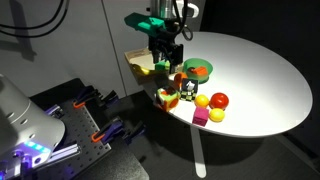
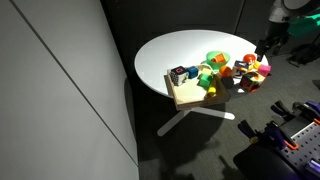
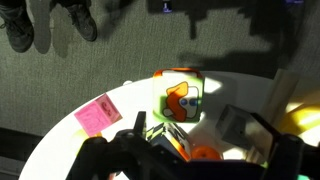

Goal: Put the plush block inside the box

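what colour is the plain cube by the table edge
Magenta-pink. The plain cube shows clearest in the wrist view.

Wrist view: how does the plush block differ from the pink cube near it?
Colour: the plush block has green edges and an orange-and-green figure on a pale face, while the pink cube is one plain colour. Size: the plush block looks larger than the pink cube. Place: the pink cube sits close to the edge of the table, the plush block too. Both are cube-shaped and rest on the table.
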Controlling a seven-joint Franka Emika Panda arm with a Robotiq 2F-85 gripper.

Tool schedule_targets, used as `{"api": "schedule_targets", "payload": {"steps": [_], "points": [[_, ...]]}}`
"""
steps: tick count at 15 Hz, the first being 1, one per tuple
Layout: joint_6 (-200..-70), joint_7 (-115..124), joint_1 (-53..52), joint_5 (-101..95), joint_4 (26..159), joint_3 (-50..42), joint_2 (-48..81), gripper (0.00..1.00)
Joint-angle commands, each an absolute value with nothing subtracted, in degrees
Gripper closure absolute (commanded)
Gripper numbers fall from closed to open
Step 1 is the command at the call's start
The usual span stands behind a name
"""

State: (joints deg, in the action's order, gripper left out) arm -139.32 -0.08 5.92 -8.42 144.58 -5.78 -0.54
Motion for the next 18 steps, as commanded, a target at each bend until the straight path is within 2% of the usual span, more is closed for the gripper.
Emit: {"api": "schedule_targets", "payload": {"steps": [1, 12, 18], "points": [[-141.1, 1.1, 5.4, -7.6, 143.1, -5.3, 4.0, 0.00], [-147.3, 0.9, 5.1, -8.4, 141.4, -6.0, 14.1, 0.00], [-146.9, 0.1, 5.0, -8.2, 142.4, -5.9, 13.9, 0.00]]}}
